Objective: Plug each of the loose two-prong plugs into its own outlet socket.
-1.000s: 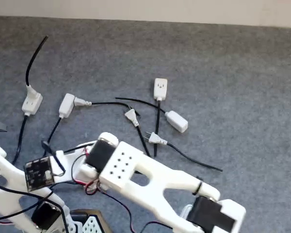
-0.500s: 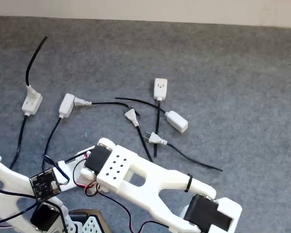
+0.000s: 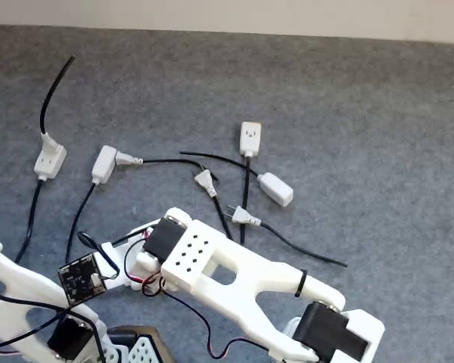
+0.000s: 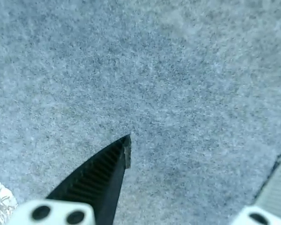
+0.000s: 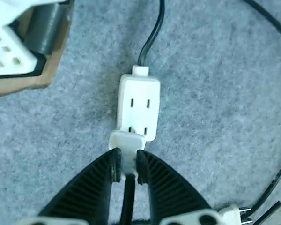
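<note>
Black fingers (image 5: 96, 187) of the right gripper (image 5: 126, 161) pinch narrowly onto a white two-prong plug (image 5: 127, 140), which meets the end of a white outlet socket (image 5: 139, 105) lying flat on grey carpet (image 5: 215, 93). The left gripper (image 4: 206, 150) stands spread wide over bare carpet, holding nothing. Out in the high view, a loose plug (image 3: 204, 180) and a second loose plug (image 3: 242, 217), both on black cords, lie near a free socket (image 3: 276, 189).
</note>
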You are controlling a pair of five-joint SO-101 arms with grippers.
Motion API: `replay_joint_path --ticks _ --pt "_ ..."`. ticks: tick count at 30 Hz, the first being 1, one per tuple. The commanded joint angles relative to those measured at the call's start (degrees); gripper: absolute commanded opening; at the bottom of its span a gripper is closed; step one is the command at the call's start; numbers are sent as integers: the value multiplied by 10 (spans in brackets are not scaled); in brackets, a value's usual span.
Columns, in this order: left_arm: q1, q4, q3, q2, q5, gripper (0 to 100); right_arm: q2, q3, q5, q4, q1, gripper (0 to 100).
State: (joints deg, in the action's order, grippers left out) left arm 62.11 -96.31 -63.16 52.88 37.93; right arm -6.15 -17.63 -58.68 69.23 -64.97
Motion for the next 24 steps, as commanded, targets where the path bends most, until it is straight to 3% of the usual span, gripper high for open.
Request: replay_joint_path --ticks 1,17,24 --pt "6 -4 -22 -9 4 440 -29 46 -9 25 11 5" --pt "6 -4 -22 -9 5 440 -27 81 -22 23 24 5" --pt "8 -3 -22 -9 5 440 44 83 -22 10 24 5"
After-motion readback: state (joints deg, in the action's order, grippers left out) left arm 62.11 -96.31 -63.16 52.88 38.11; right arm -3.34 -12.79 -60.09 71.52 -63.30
